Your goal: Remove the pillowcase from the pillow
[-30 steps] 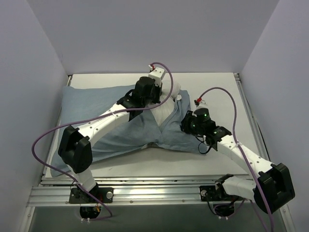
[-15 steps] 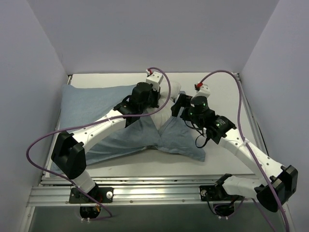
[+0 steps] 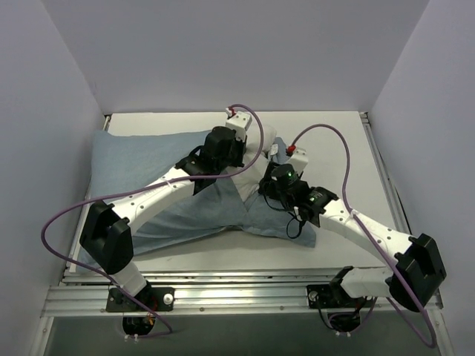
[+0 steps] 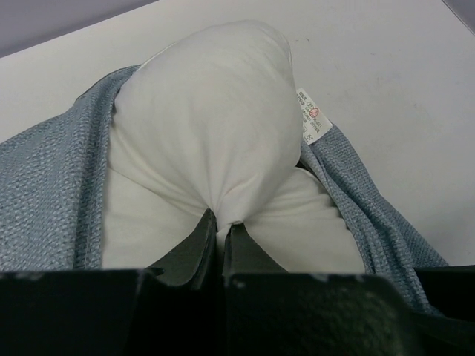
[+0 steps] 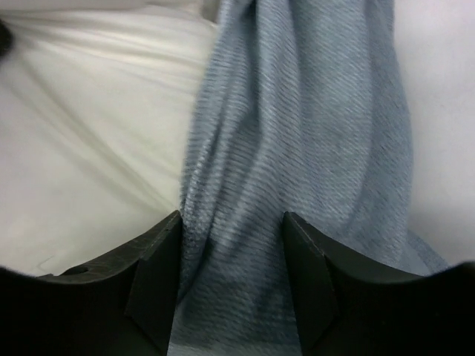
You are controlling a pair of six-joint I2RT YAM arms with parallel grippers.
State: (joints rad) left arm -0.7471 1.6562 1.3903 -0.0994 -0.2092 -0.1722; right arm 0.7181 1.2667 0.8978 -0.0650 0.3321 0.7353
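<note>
The pillowcase [image 3: 141, 167], plain blue-grey, lies spread over the left and middle of the table [image 3: 349, 141]. Its open end sits around the white pillow [image 4: 208, 126], which bulges out near the centre. The left wrist view shows the pillow's sewn tag [image 4: 312, 122], with a small red mark and print too fine to read. The left gripper [image 4: 220, 222] is pinched tight on a tuck of pillow fabric. The right wrist view shows the right gripper [image 5: 230, 252], its jaws apart and straddling a bunched fold of pillowcase just beside the pillow.

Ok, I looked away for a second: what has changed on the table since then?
The right tool swung leftward toward the pillow and now straddles a fold of the pillowcase, jaws apart. The left tool stays pinched on the pillow.
</note>
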